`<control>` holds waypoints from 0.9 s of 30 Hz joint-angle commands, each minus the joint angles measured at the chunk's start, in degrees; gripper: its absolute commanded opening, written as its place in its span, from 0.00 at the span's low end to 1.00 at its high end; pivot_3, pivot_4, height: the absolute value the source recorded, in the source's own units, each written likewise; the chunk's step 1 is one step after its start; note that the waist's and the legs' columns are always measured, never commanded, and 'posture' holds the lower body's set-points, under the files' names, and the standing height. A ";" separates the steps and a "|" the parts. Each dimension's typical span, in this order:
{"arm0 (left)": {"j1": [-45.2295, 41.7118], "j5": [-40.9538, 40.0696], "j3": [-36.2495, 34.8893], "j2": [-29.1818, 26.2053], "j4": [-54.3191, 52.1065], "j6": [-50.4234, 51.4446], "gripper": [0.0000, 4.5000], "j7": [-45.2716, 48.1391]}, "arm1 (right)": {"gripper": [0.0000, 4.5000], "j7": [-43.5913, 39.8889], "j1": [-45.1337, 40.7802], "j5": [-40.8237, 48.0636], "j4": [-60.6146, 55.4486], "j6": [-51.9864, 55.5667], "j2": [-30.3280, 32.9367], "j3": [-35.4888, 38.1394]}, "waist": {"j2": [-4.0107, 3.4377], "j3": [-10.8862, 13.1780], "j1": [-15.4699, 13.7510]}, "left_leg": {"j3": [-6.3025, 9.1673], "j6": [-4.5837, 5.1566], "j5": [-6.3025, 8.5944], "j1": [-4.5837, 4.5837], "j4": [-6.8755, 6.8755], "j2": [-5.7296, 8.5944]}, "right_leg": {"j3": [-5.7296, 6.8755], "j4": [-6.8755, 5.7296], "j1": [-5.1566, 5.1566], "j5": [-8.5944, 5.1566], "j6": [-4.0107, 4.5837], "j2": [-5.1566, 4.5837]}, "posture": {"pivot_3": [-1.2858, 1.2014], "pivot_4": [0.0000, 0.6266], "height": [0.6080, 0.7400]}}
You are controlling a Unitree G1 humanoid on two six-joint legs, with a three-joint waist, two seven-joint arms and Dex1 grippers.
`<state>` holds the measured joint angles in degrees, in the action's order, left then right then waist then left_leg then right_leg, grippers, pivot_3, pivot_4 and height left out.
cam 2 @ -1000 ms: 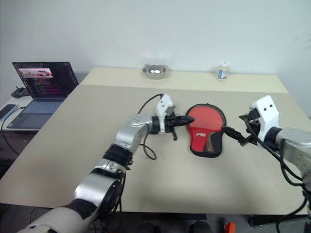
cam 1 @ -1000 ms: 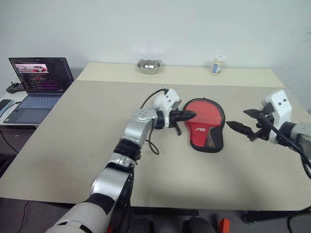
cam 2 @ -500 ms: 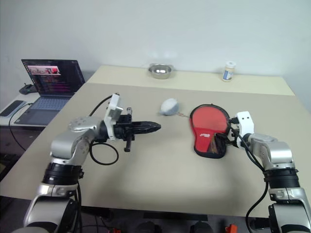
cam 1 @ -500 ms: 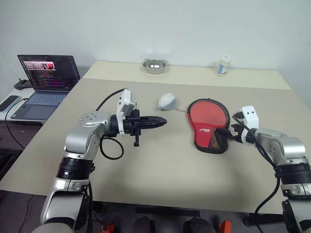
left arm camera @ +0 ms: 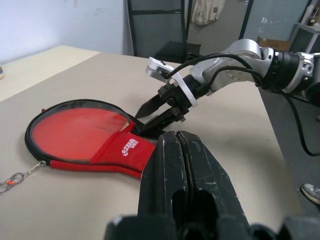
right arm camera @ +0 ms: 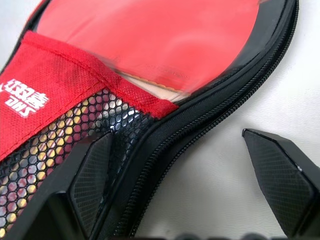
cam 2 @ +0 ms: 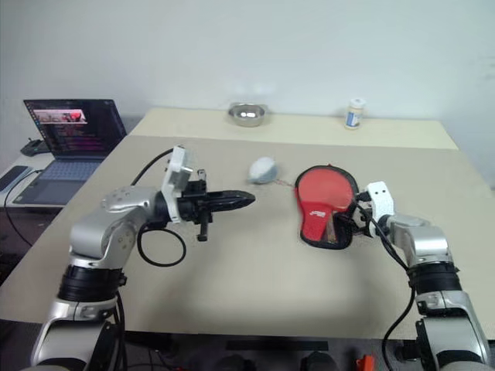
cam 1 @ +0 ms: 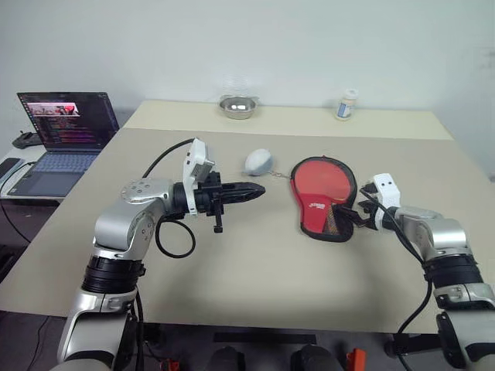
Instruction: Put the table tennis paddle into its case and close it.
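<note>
Case [cam 1: 321,201]: lies flat on your bench [cam 1: 232,263], right of centre. The red panel with white logo and black mesh faces up over the narrow end; the black zippered rim runs round the outline. The zip along the rim stands parted, as your right wrist view shows.

Table tennis paddle [right arm camera: 165,35]: sits inside the case. Its red rubber face fills the round end, and a sliver of light wood shows at the edge of the red panel. The handle end is under the mesh, hard to make out.

Right gripper [cam 1: 357,214]: low at the bench, at the narrow end of the case on its right side. Jaws spread wide, holding nothing. One finger [right arm camera: 95,175] lies against the mesh and rim; the other finger [right arm camera: 277,175] stands clear over bare bench beside the case.

Left gripper [cam 1: 255,190]: held level above the bench, pointing toward the case, well apart from it. Jaws closed tight, empty.

Grey pouch [cam 1: 257,161]: on the bench between your left gripper and the case, a thin chain [cam 1: 280,175] running from it toward the case rim.

Steel bowl [cam 1: 237,105]: far edge of the bench, left of centre.

Small white bottle [cam 1: 347,103]: far edge, right of the bowl.

Laptop [cam 1: 58,139]: open, on a side table to your left.
</note>
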<state>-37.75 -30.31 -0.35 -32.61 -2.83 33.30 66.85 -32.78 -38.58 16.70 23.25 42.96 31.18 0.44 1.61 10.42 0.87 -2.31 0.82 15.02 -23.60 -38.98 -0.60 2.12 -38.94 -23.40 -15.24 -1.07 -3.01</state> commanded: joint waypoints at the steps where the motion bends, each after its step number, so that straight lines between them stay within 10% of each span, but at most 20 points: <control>1: -0.41 0.07 -0.06 -0.87 -0.99 -1.13 0.00 -0.22 | 0.87 -1.28 -2.02 -1.41 5.31 -0.24 -2.27 -1.40 | 0.00 0.00 0.58 | 0.00 -0.03 -0.03 0.05 0.01 0.00 | -0.01 -0.01 0.02 0.01 0.02 0.00 | 0.52 0.24 1.00; 13: 4.27 1.36 1.06 -4.90 -0.68 -2.51 0.00 3.13 | 0.03 -5.35 -3.89 0.06 3.61 3.92 -5.57 -0.57 | 0.00 0.00 1.01 | -0.07 -0.06 -0.23 0.48 0.11 -0.06 | -0.13 -0.06 0.30 0.07 0.12 0.06 | 0.52 0.24 1.00; 27: 6.17 0.56 3.81 -6.24 -2.96 -4.07 0.00 7.77 | 0.00 -1.73 6.75 7.42 -29.32 18.82 -14.43 -3.67 | -0.04 0.02 0.68 | -0.02 -0.21 -0.31 0.36 0.70 -0.02 | -0.03 0.09 0.07 0.03 0.22 -0.01 | 0.52 0.24 1.00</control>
<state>-31.44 -29.04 2.97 -38.97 -2.94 29.84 73.89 -35.38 -33.20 22.38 -1.41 60.39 16.74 -3.62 1.58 10.45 1.55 -2.33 0.61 14.71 -23.25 -38.29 -0.59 2.08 -38.83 -23.32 -15.22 -0.86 -3.05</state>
